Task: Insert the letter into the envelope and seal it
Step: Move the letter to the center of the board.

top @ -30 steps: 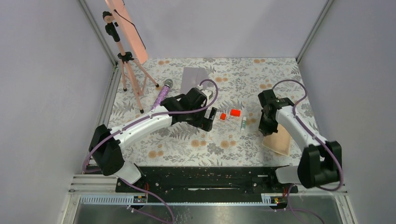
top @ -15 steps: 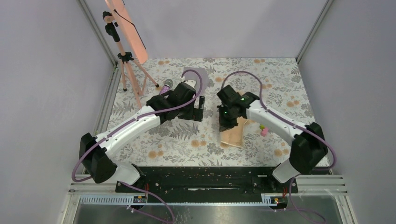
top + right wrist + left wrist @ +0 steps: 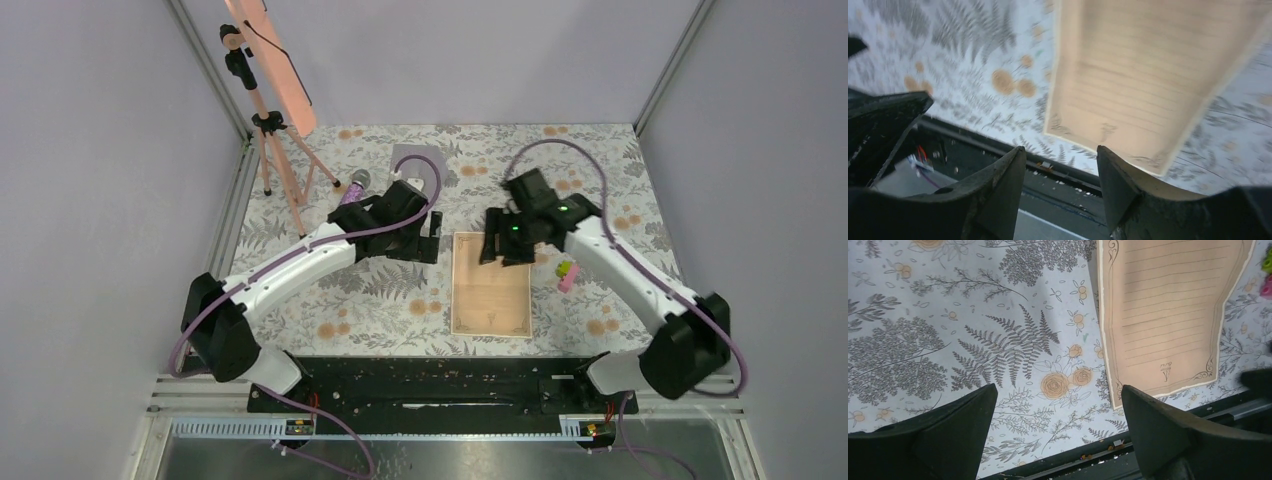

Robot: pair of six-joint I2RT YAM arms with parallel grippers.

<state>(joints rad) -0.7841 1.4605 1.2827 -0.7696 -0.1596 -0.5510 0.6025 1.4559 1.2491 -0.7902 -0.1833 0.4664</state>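
The cream letter [image 3: 490, 285] lies flat on the floral table, in the middle near the front edge, and nothing holds it. It also shows in the left wrist view as a lined sheet [image 3: 1168, 315] and blurred in the right wrist view [image 3: 1148, 65]. My right gripper [image 3: 497, 245] hovers open over the letter's far edge, its jaws empty [image 3: 1060, 155]. My left gripper [image 3: 432, 235] stands wide open just left of the letter, above bare table [image 3: 1058, 405]. The grey-lilac envelope [image 3: 420, 172] lies at the back, partly hidden behind the left arm and its cable.
A tripod [image 3: 275, 150] carrying a pink panel [image 3: 270, 60] stands at the back left. A purple microphone [image 3: 350, 195] lies beside the left arm. A small pink and green object [image 3: 567, 275] sits right of the letter. A black rail [image 3: 430, 375] runs along the near edge.
The right arm swung from the right side to the middle with the letter, then opened and let it go; the letter now lies flat. The left gripper shifted slightly.
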